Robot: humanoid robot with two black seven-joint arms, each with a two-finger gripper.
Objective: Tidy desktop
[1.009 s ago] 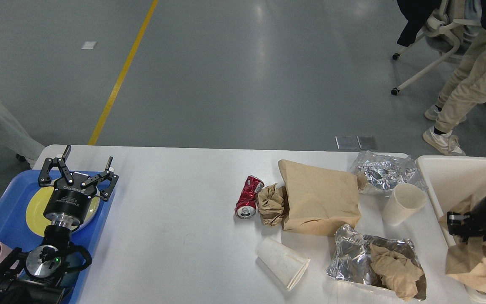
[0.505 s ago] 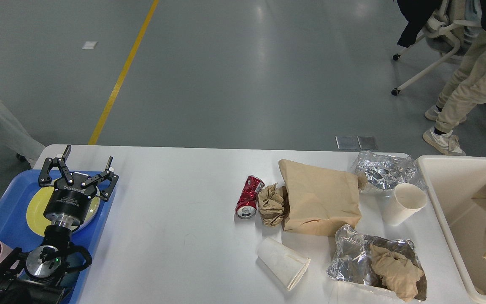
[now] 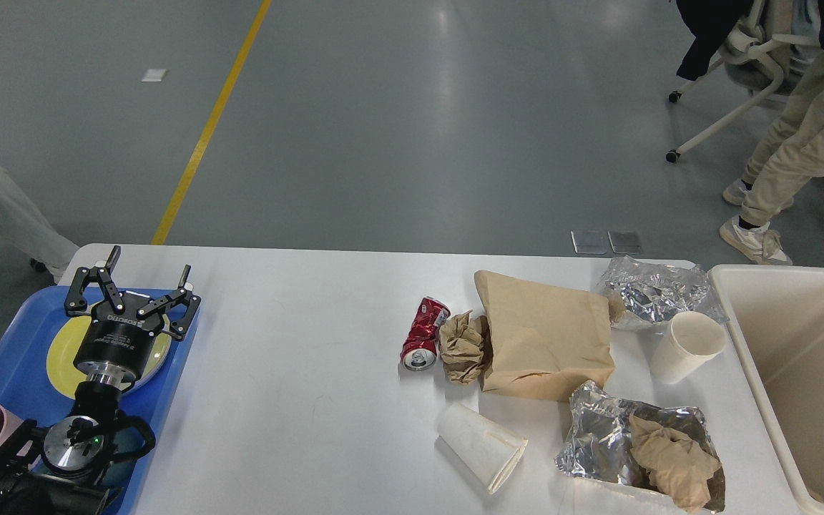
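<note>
White matte desktop (image 3: 297, 357) with rounded corners, litter at its right; left pincer (image 3: 133, 286) spread wide, empty

Smooth matt white worktop (image 3: 297, 400); crumpled shiny foil (image 3: 651, 290); creased brown paper bag (image 3: 544, 336); dented glossy red metal can (image 3: 423, 333); smooth cream plastic bin (image 3: 798, 336)
</note>
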